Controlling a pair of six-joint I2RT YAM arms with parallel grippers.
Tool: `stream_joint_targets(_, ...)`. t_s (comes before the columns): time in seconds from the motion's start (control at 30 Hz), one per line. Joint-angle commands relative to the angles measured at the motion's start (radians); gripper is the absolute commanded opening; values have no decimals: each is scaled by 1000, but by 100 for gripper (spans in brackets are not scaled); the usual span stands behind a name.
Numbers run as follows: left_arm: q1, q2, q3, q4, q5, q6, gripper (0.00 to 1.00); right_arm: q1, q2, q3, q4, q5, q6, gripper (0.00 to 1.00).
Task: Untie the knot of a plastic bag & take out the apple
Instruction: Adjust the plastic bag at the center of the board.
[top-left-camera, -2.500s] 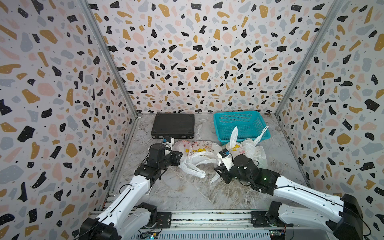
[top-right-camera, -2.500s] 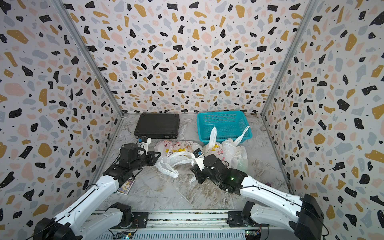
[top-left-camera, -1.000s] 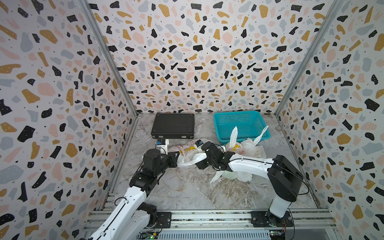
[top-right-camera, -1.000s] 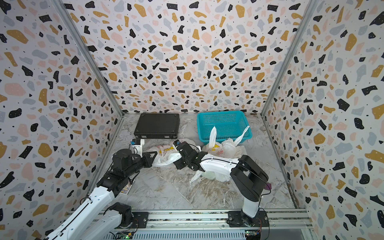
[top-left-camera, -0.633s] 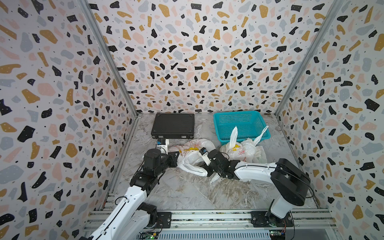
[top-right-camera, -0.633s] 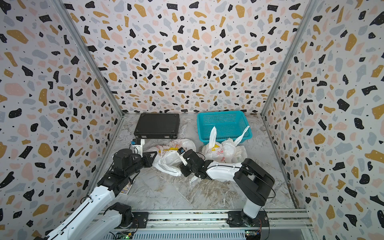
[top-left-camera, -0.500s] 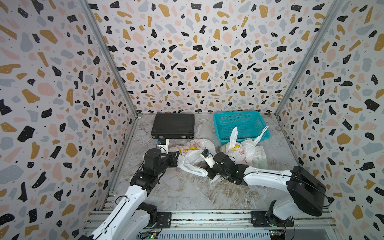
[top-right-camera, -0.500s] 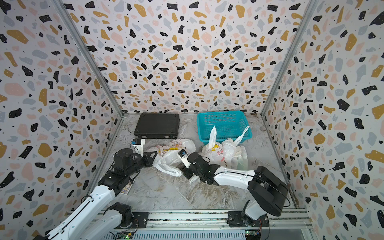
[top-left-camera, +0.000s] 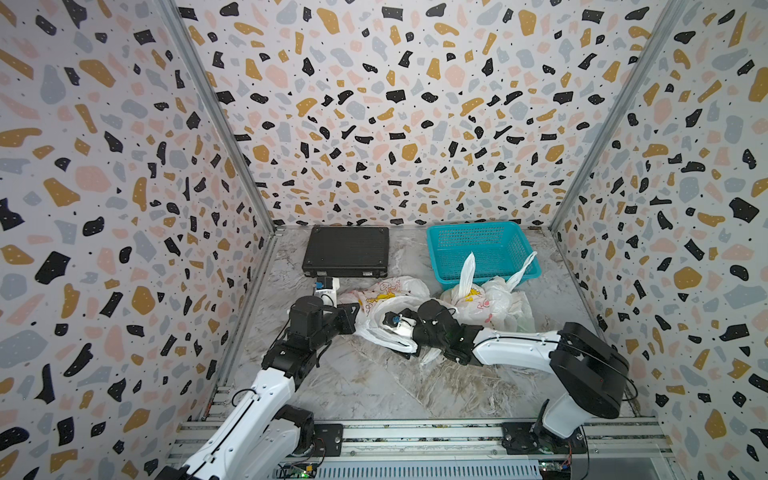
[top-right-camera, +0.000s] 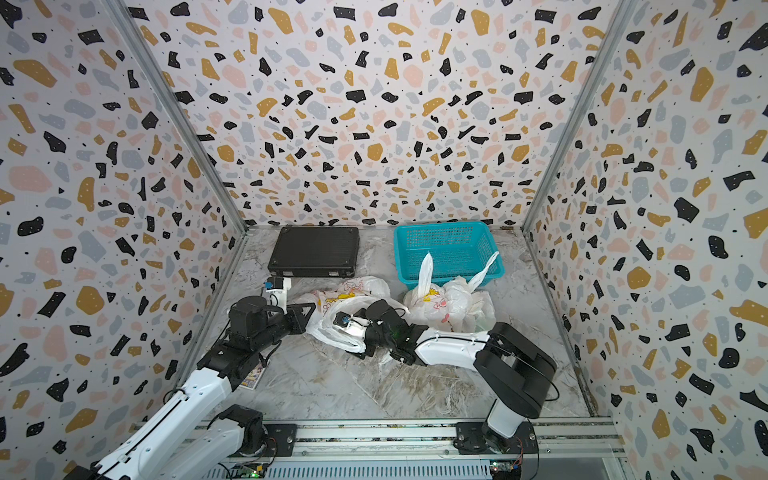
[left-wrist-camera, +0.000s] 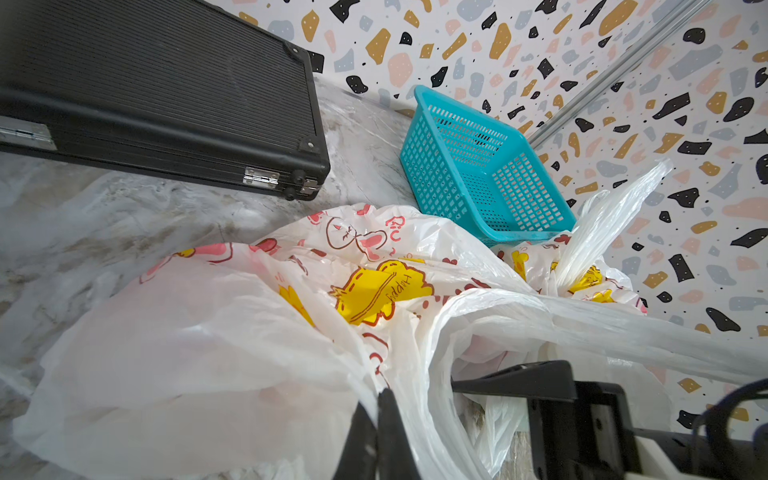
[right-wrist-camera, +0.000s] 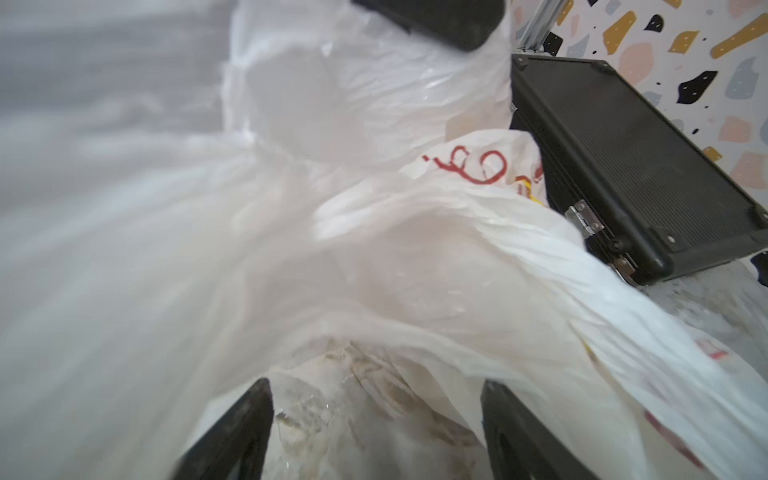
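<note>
Plastic bag (left-wrist-camera: 187, 332) rim nipped in L gripper (left-wrist-camera: 377, 398); R gripper (right-wrist-camera: 376, 386) spread.

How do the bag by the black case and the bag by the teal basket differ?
The case-side bag lies slack with loose handles; the basket-side bag is bunched, handles standing up. The left gripper pinches the case-side bag; no gripper holds the basket-side bag. Both are white with yellow and red print.
</note>
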Motion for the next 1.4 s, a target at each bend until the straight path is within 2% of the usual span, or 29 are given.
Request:
stream_joint_targets(0.0, 7, 4, 42, 48, 23, -6, 0, -8, 38, 57, 89, 46, -31, 69)
stream_joint_targets(0.17, 16, -1, 55, 36, 22, 1, 0, -9, 46, 23, 224, 94, -4, 32)
stream_joint_targets(0.23, 18, 2, 61, 31, 26, 4, 0, -10, 37, 0, 271, 125, -7, 22)
stream_joint_targets(0.27, 20, 1, 63, 32, 28, 4, 0, -10, 31, -9, 288, 141, -10, 12)
stream_joint_targets(0.37, 28, 4, 70, 36, 33, 6, 0, -9, 18, -20, 284, 138, -22, 0)
stream_joint_targets(0.57, 44, 18, 92, 50, 37, 16, 0, -4, -46, -136, 322, 88, 44, 0)
stream_joint_targets(0.63, 49, 28, 104, 50, 48, 22, 0, 2, -71, -173, 350, 100, 62, 0)
stream_joint_targets(0.67, 49, 33, 110, 51, 54, 23, 0, 1, -79, -180, 366, 116, 66, 3)
stream_joint_targets(0.7, 50, 39, 115, 49, 60, 25, 0, 1, -87, -175, 348, 135, 61, 14)
stream_joint_targets(0.77, 50, 40, 116, 49, 69, 25, 0, 2, -105, -148, 287, 152, 40, 16)
stream_joint_targets(0.8, 50, 36, 113, 52, 71, 22, 0, 2, -111, -141, 278, 157, 29, 24)
stream_joint_targets(0.87, 51, 32, 110, 52, 71, 26, 0, -1, -122, -137, 277, 170, 9, 49)
stream_joint_targets(0.9, 53, 27, 110, 49, 68, 26, 0, 0, -130, -137, 269, 175, -1, 55)
stream_joint_targets(1.0, 52, 32, 116, 43, 73, 28, 0, 0, -156, -161, 312, 159, -37, 63)
stream_joint_targets(1.27, 52, 38, 125, 46, 85, 25, 0, -2, -81, -69, 280, 89, -90, 70)
stream_joint_targets(1.3, 52, 38, 129, 43, 81, 24, 0, -1, -60, -45, 248, 68, -94, 68)
stream_joint_targets(1.33, 52, 39, 132, 41, 80, 27, 0, -2, -42, -34, 238, 57, -98, 61)
stream_joint_targets(1.37, 53, 40, 137, 39, 80, 28, 0, -2, -26, -28, 235, 54, -98, 44)
